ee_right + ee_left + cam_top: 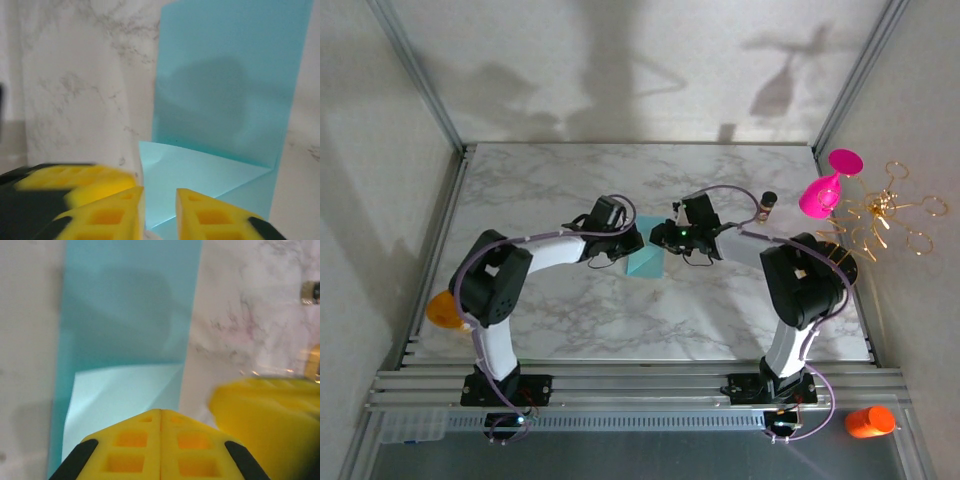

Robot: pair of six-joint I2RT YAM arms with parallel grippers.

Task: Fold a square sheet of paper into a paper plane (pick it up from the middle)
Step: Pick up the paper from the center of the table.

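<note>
Listing contents of one marble desk, seen from above and from both wrists.

- Arms: two, white with black joints, bases at the bottom of the overhead frame, both reaching in to meet at its centre.
- Sheet of paper: one, teal-blue, lying flat on the desk at frame centre, directly under the two tools. The left wrist view shows it as a long band running up the frame, with one paler flap turned over at its lower end. The right wrist view shows the same band.
- Left tool: one. Its two yellow fingers are pressed together with no gap, just over the flap. Whether any paper is nipped between them cannot be told.
- Right tool: one. Its two yellow fingers stand slightly apart, paper visible through the gap, nothing held.
- Goblet: one, pink, upper right, at the desk's right edge.
- Wire ornament: one, gold, right of the goblet.
- Dark cylinder: one, small, upright, on the desk near the goblet.
- Orange objects: two, one at the left edge, one at lower right, only the latter off the marble.
</note>
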